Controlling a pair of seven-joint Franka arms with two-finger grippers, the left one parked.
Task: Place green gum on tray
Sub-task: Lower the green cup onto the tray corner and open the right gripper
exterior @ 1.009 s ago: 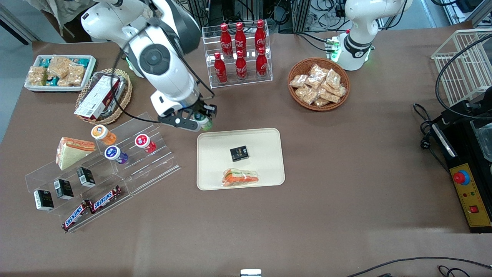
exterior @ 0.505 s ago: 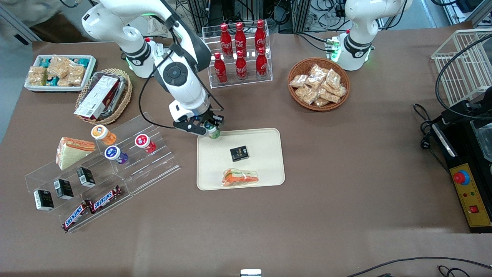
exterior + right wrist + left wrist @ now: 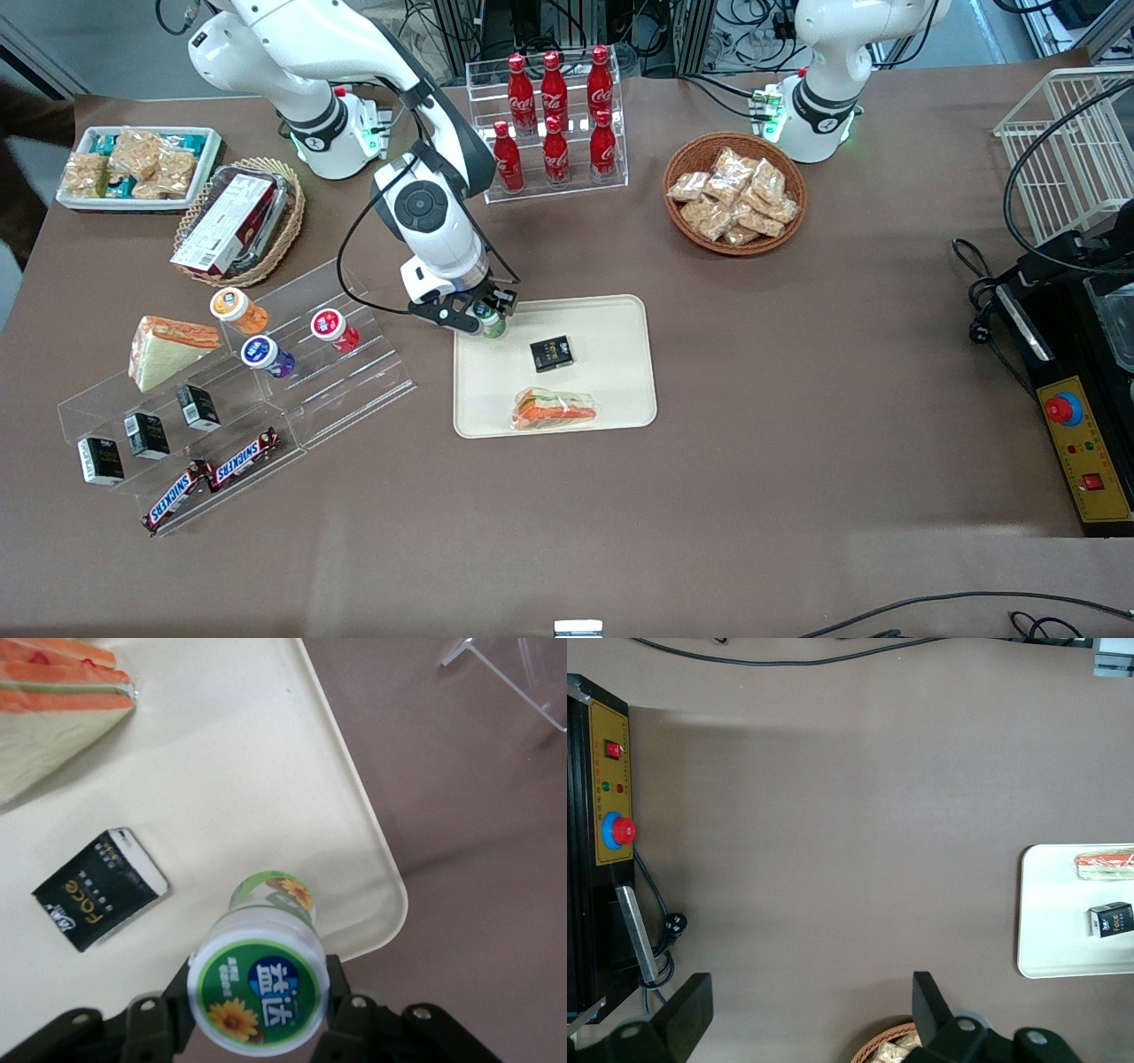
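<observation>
My right gripper (image 3: 484, 319) is shut on the green gum (image 3: 490, 322), a small green bottle with a white cap. It holds the bottle over the corner of the cream-white tray (image 3: 611, 319) that lies farthest from the front camera, toward the working arm's end. In the right wrist view the gum (image 3: 260, 990) shows cap-on between the black fingers (image 3: 341, 1005) of the gripper (image 3: 260, 999), above the tray's corner (image 3: 292, 797). I cannot tell whether the bottle's base touches the tray.
On the tray lie a small black box (image 3: 551, 353) and a wrapped sandwich (image 3: 554, 409). A clear stepped display (image 3: 301, 390) with orange (image 3: 236, 308), purple (image 3: 265, 354) and red (image 3: 334, 328) bottles stands toward the working arm's end. A cola rack (image 3: 554, 120) and snack basket (image 3: 734, 193) stand farther from the camera.
The gripper has carried the green gum from beside the display to over the tray's corner, coming nearer the camera and lower.
</observation>
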